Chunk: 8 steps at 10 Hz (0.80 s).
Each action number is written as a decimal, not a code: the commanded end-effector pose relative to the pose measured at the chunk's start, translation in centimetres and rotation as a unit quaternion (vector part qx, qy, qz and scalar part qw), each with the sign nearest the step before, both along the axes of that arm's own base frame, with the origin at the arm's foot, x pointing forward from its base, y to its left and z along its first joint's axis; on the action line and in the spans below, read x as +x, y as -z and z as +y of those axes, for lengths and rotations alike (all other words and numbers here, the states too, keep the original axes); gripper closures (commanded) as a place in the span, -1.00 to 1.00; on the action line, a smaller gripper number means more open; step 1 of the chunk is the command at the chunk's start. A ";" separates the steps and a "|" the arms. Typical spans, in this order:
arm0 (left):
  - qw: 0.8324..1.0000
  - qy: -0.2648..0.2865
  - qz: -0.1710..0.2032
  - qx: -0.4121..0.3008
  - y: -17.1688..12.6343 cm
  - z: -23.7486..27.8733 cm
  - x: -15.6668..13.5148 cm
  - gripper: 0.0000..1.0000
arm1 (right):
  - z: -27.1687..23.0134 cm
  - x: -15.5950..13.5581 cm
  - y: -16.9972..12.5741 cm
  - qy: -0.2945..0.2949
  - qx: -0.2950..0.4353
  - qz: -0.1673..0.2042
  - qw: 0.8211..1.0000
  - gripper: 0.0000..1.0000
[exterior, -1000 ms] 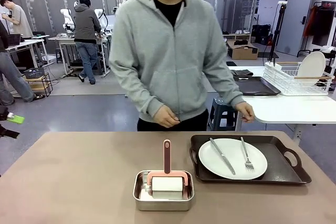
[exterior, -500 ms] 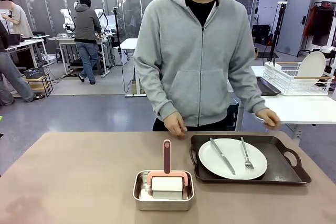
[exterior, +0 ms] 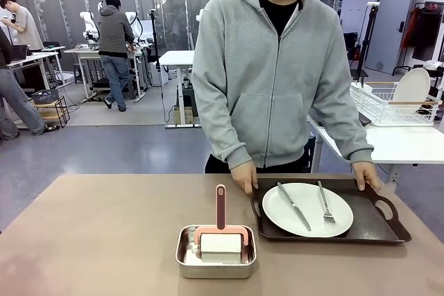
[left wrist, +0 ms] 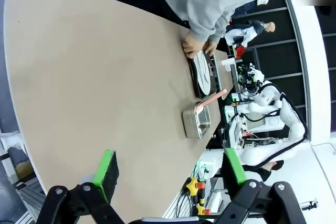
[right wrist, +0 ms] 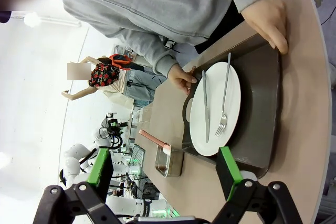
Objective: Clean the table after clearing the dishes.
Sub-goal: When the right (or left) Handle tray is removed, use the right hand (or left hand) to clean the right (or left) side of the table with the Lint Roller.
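**Person's hands on the dish tray; both end effectors wide open and empty**

Nearest the robot, the left end effector [left wrist: 170,170] hangs well back from the worktop [exterior: 104,233]. Its green pads are spread far apart and nothing is between them. The right end effector [right wrist: 164,167] is just as widely spread and just as empty, looking down along the tray.

At the near middle of the worktop sits a small steel pan [exterior: 216,254]. It holds a white roller tool [exterior: 220,230] whose pink handle points toward the person. The tool looks light and stiff, and the handle is the obvious place to grasp it.

Just beyond, to the right, lies the dark tray [exterior: 374,230]. It carries the white plate [exterior: 312,202] with a knife [exterior: 294,206] and a fork [exterior: 325,204] resting loose on it. The plate is probably hard, smooth and breakable, and the cutlery would likely slide at any tilt. The tray seems rigid, so the cut-out handles at its short ends look like the safest hold, with the tray kept level.

On the tray's far rim, one hand [exterior: 244,177] grips the corner toward the pan. The other hand [exterior: 365,174] grips the opposite far corner.

Half a second ago those hands were off the tray, one at the worktop's far edge and one out toward the white table [exterior: 388,145] behind. The person has also shifted right to stand square behind the tray. Pan, tool, plate and cutlery have not moved.
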<state>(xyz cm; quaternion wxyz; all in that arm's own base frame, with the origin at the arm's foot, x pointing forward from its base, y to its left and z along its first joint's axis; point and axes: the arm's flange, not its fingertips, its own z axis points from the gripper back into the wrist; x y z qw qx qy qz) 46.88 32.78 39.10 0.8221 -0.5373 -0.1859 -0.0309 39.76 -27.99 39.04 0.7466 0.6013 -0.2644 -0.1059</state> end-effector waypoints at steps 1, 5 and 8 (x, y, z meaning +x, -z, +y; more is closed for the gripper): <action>1.000 0.014 -0.005 0.010 -0.1 -0.5 -0.3 -1.00 | 0.1 -0.3 -0.3 -0.005 -0.002 -0.001 1.000 -1.00; 1.000 0.014 -0.005 0.010 -0.1 -0.5 -0.3 -1.00 | 0.1 -0.3 -0.3 -0.005 -0.002 -0.001 1.000 -1.00; 1.000 0.014 -0.005 0.010 -0.1 -0.5 -0.3 -1.00 | 0.1 -0.3 -0.3 -0.005 -0.002 -0.001 1.000 -1.00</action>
